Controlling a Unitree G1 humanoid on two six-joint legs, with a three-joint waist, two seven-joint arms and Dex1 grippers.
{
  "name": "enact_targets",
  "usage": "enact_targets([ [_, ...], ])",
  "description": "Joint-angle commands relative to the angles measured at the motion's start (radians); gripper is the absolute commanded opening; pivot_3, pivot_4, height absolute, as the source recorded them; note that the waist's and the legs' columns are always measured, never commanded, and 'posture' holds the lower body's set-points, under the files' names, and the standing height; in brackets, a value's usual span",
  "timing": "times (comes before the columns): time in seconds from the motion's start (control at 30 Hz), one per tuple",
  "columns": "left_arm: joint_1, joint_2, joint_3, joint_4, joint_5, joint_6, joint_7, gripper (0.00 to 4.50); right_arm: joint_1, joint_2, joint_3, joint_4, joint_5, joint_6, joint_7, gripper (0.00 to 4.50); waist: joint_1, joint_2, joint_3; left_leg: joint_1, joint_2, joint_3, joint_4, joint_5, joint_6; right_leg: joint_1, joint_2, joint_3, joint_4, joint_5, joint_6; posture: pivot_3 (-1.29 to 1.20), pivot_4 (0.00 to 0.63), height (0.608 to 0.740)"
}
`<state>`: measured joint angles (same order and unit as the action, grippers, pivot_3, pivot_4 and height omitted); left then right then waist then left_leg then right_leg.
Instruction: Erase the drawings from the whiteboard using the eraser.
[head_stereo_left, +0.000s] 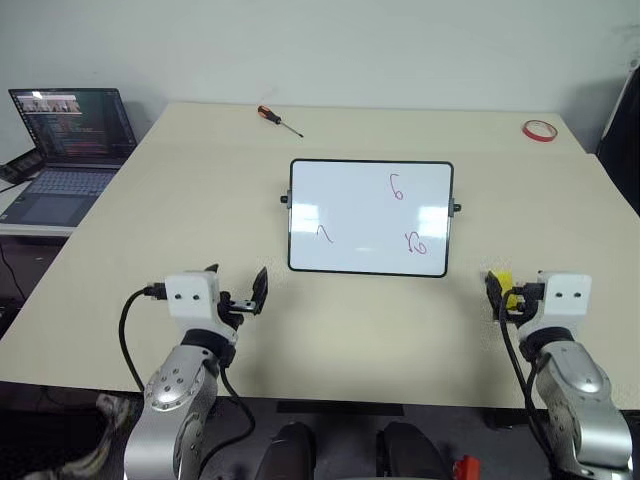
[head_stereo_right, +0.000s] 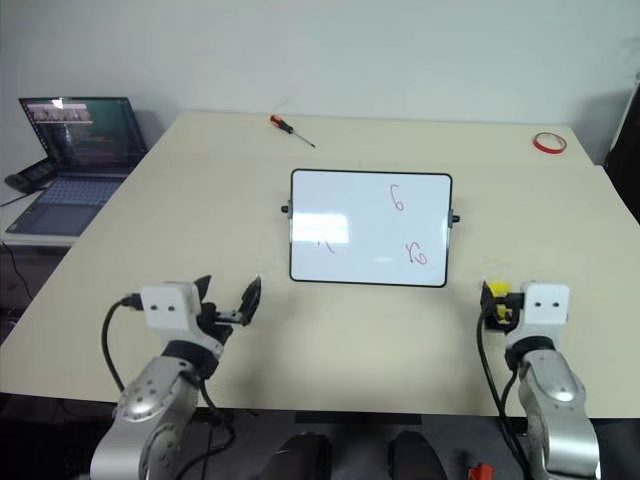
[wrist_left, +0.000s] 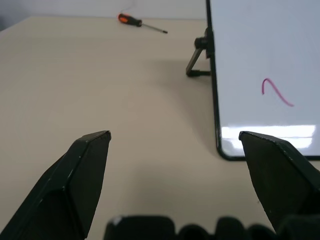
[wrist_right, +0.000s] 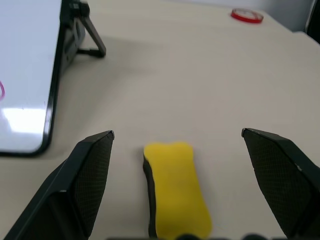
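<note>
The whiteboard (head_stereo_left: 370, 260) stands propped on the table's middle, tilted back on small black side stands. On it are the red drawings: a "6" (head_stereo_left: 397, 187), a squiggle (head_stereo_left: 323, 233) and a curl (head_stereo_left: 416, 243). The yellow eraser (wrist_right: 177, 190) lies on the table off the board's near right corner, between the fingers of my right gripper (wrist_right: 177, 132). That gripper is open, and neither finger touches the eraser. My left gripper (head_stereo_left: 237, 280) is open with nothing in it, near the board's lower left corner (wrist_left: 225, 152).
An orange-handled screwdriver (head_stereo_left: 278, 119) lies at the table's far side, and a red tape ring (head_stereo_left: 540, 130) sits at the far right corner. An open laptop (head_stereo_left: 65, 150) stands on a lower surface to the left. The table's front edge runs just below both grippers.
</note>
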<state>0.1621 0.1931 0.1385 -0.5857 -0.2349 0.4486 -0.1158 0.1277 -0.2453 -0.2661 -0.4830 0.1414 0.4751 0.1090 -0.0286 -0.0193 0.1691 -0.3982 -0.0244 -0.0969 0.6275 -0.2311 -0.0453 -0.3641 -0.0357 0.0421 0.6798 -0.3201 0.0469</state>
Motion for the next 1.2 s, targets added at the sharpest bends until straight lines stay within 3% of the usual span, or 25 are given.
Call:
enact_targets([
  [0.03, -0.016, -0.005, 0.002, -0.063, -0.002, -0.016, 0.007, 4.50, -0.033, -0.021, -0.022, -0.053, 0.016, 0.016, 0.006, 4.46, 0.000, 0.000, 0.000, 0.000, 0.000, 0.000, 0.000, 0.000, 0.000, 0.000, 0.000, 0.000, 0.000, 0.000, 0.000, 0.00, 0.150, 0.740],
  [0.27, -0.059, -0.002, -0.032, -0.092, -0.001, 0.038, 0.022, 4.50, -0.055, -0.008, -0.006, -0.069, 0.015, 0.033, -0.007, 4.46, 0.001, 0.000, 0.000, 0.000, 0.000, 0.000, 0.000, 0.000, 0.000, 0.000, 0.000, 0.000, 0.000, 0.000, 0.000, 0.00, 0.150, 0.740],
  [0.6, -0.149, 0.032, 0.003, 0.005, 0.009, 0.011, -0.006, 4.50, -0.042, 0.081, 0.029, -0.064, -0.008, -0.006, -0.064, 4.46, -0.001, 0.000, 0.000, 0.000, 0.000, 0.000, 0.000, 0.000, 0.000, 0.000, 0.001, -0.001, 0.000, 0.000, 0.000, 0.00, 0.150, 0.740],
  [1.0, -0.199, 0.015, -0.026, 0.070, 0.002, -0.026, -0.037, 4.50, -0.027, 0.082, 0.019, -0.088, -0.011, -0.016, -0.082, 4.46, 0.000, 0.000, 0.000, 0.000, 0.000, 0.000, 0.000, 0.000, 0.000, 0.000, 0.000, -0.001, 0.000, 0.000, 0.000, 0.00, 0.150, 0.740],
  [1.2, -0.268, 0.055, -0.034, 0.133, -0.014, -0.027, -0.103, 4.50, -0.023, 0.044, -0.001, -0.096, -0.010, 0.012, -0.070, 4.46, 0.000, 0.000, 0.000, 0.000, 0.000, 0.000, 0.000, 0.000, 0.000, 0.000, 0.001, -0.001, 0.000, 0.000, 0.000, 0.00, 0.150, 0.740],
])
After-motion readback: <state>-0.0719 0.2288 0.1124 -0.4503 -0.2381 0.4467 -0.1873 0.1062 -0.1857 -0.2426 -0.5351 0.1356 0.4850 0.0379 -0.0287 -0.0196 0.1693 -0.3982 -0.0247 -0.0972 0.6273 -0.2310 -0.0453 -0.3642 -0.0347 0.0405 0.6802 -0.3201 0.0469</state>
